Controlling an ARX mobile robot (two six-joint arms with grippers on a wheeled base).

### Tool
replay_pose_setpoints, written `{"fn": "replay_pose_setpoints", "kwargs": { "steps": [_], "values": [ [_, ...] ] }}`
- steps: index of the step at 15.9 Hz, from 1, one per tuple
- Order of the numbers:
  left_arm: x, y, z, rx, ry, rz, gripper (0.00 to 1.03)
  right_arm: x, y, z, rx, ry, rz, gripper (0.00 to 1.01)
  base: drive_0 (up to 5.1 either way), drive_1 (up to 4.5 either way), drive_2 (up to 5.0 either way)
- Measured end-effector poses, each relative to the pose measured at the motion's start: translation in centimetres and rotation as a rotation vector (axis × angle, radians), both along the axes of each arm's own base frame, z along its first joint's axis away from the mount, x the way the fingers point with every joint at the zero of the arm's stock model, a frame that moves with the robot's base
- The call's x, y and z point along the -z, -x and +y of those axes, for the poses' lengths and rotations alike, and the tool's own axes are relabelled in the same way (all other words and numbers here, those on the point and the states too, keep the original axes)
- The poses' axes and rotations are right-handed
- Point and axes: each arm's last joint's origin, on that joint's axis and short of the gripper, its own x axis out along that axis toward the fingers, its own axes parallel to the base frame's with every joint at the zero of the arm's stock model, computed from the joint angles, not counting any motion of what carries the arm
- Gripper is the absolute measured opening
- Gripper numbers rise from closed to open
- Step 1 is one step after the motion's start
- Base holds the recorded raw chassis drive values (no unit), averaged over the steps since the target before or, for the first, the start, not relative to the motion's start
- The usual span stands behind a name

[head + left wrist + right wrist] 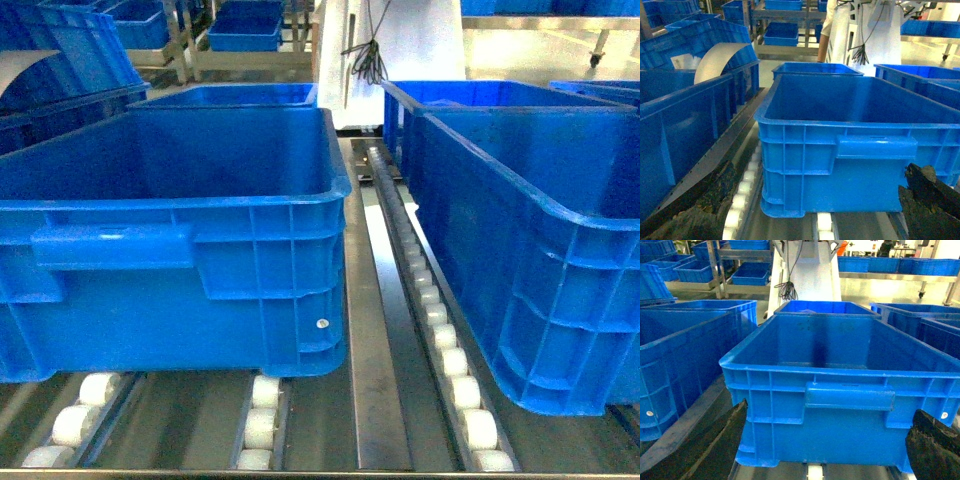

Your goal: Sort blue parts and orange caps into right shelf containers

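Note:
No blue parts or orange caps show in any view. Two big blue containers stand on the roller shelf, one on the left and one on the right. Neither gripper appears in the head view. In the left wrist view my left gripper is open, with its dark fingers spread wide in front of the left container. In the right wrist view my right gripper is open too, its fingers spread before the right container. Nothing is between either pair of fingers.
White rollers and a metal rail run between the two containers. More blue bins stand on racks behind. A piece of white equipment stands beyond the shelf. A curved grey sheet leans at the left.

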Motion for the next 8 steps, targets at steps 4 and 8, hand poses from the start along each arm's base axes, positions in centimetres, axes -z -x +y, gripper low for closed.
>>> {"fn": "replay_pose_setpoints", "kwargs": {
  "steps": [4,8],
  "values": [
    [0.0,0.0,0.0,0.0,0.0,0.0,0.98,0.0,0.0,0.0,0.0,0.0,0.0,0.98,0.0,0.0,0.0],
    [0.0,0.0,0.0,0.0,0.0,0.0,0.98,0.0,0.0,0.0,0.0,0.0,0.0,0.98,0.0,0.0,0.0]
  ]
}}
